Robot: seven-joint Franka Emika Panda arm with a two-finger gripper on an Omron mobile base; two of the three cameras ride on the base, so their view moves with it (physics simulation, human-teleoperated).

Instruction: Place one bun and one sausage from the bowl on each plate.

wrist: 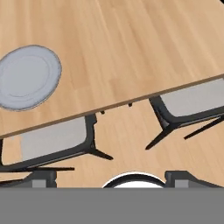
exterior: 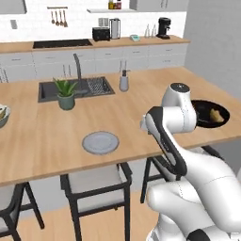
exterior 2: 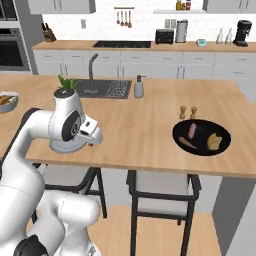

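Hand view, left to right: one grey plate [wrist: 27,78] lies on the wooden table [wrist: 131,48]; below the table edge stand two stools [wrist: 52,140]. The hand [wrist: 112,178] hangs over the edge, its fingertips [wrist: 41,178] spread wide, holding nothing. Right base view: black bowl [exterior 2: 201,137] well to the right, carrying sausages [exterior 2: 192,131] and a bun [exterior 2: 215,141].

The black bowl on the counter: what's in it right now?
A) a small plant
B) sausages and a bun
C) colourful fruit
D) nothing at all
B: in the right base view the black bowl holds two pinkish sausages on its left side and a tan bun on its right.
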